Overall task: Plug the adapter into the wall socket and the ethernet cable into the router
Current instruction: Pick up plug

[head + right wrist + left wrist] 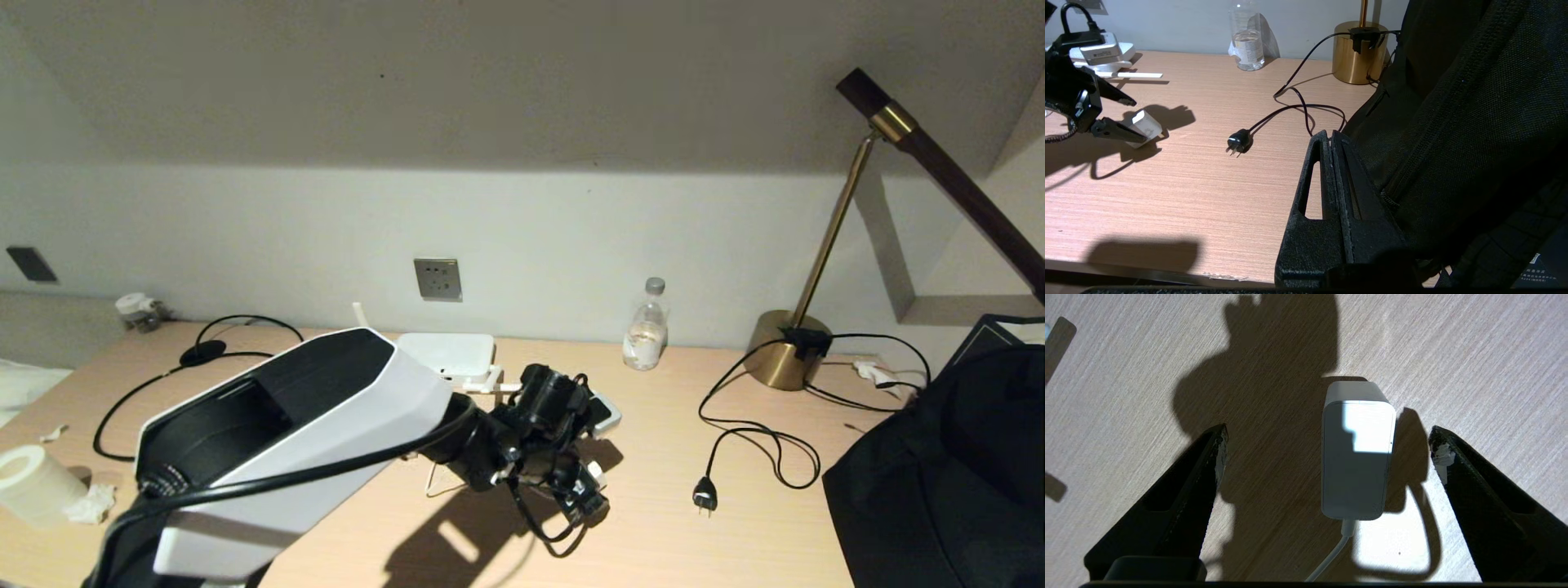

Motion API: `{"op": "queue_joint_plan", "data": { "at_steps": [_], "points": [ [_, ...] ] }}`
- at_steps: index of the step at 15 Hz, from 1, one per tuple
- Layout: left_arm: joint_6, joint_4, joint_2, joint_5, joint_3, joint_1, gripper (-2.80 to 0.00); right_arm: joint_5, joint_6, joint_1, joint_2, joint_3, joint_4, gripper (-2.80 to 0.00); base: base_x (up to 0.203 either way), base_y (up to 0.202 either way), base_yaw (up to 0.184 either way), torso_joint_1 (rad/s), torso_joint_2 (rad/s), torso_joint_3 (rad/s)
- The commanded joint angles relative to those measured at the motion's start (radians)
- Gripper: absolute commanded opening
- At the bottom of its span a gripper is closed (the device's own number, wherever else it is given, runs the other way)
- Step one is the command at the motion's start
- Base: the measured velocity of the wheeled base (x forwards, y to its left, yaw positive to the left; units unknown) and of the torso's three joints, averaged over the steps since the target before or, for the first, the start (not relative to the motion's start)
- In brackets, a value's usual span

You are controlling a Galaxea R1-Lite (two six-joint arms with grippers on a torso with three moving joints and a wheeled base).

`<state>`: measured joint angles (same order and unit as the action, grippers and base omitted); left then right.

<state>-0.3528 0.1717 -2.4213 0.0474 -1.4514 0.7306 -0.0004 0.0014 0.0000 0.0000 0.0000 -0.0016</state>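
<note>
Where the ethernet cable (202, 353) lies: far left on the surface (735, 539), in loops, not yet in the router. A loop could catch on the arm if it swings that way.
Left gripper (1327, 435): it hangs over the adapter with its jaws wide, one on each side, holding nothing.
Adapter (1355, 457): flat on the surface between the jaws, a bit nearer one of them. That jaw may hit first and push it, so it spins or slides away.
White cord: it trails off the adapter and may tug it crooked when lifted.
Router (449, 353): near the wall, behind the arm.
Wall socket (438, 278): above the router. A crooked hold would make the pins miss the holes.
Black plug (704, 495): the wrong one, well apart.
Right gripper (1327, 134): jaws pressed together, empty, beside a black bag (939, 474).
</note>
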Motion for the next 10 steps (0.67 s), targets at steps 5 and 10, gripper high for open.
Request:
{"op": "queue_joint_plan", "data": {
  "at_steps": [5, 10],
  "points": [
    [-0.013, -0.157, -0.02, 0.0, -0.133, 0.004, 0.0, 0.0, 0.002, 0.0, 0.002, 0.0, 0.0, -2.8, 0.0, 0.0, 0.0, 0.0, 0.0, 0.0],
    [-0.031, -0.186, -0.055, -0.006, -0.164, 0.01, 0.0, -0.001, 0.002, 0.0, 0.002, 0.0, 0.0, -2.8, 0.0, 0.0, 0.0, 0.0, 0.0, 0.0]
  ]
}}
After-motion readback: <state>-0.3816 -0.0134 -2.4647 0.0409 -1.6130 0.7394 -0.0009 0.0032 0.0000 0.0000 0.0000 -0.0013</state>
